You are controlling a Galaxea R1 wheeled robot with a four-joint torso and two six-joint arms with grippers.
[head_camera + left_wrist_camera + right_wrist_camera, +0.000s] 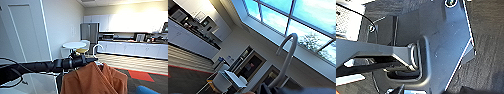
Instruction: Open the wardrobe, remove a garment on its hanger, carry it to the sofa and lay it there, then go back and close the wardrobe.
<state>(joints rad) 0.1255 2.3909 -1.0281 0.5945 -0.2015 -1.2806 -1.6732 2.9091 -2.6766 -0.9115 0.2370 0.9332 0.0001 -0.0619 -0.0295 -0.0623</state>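
Head view: garment is out of the wardrobe & hanging on its hanger from the left arm, which reaches across from pic left. Left gripper looks clamped on the hanger at the base of the hook, though the fingers are hard to make out. Wardrobe's white panelled front stands just to the left; can't tell if the doors are open. A blue edge at lower right, prob the sofa, is near. So I'd judge: take-out done, carry under way; laying it down & closing the wardrobe are left. Room: office kitchenette w/ white cabinets, steel fridge, round white table, grey carpet w/ red patch. Left wrist view: hanger hook curves up against big windows; shelving & counter beyond. Right wrist view: robot's own dark plate & bar over grey carpet; the right gripper is open.
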